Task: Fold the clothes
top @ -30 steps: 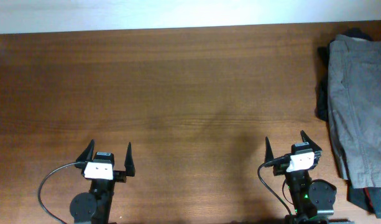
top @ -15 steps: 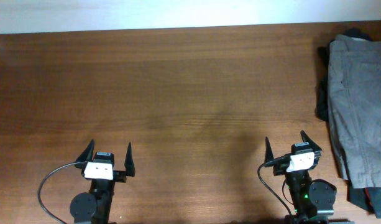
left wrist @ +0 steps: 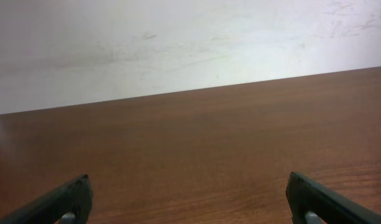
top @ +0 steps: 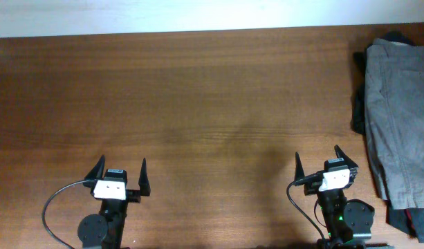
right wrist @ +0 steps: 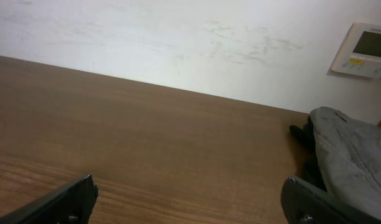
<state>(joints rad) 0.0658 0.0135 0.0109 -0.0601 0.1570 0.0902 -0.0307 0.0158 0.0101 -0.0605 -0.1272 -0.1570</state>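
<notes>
The clothes (top: 398,114) lie piled at the table's right edge: olive-grey shorts on top, dark navy fabric (top: 359,111) showing beneath along the left side. The right wrist view catches the pile (right wrist: 355,155) at far right. My left gripper (top: 122,170) rests near the front edge at the left, jaws wide open and empty, also in its wrist view (left wrist: 189,200). My right gripper (top: 318,160) rests near the front edge, left of the pile, open and empty, apart from the cloth; the wrist view shows it too (right wrist: 190,199).
The brown wooden table (top: 198,104) spans the view, with a white wall (left wrist: 178,43) behind its far edge. A wall thermostat (right wrist: 366,50) hangs at the right. A black cable (top: 56,200) loops by the left arm's base.
</notes>
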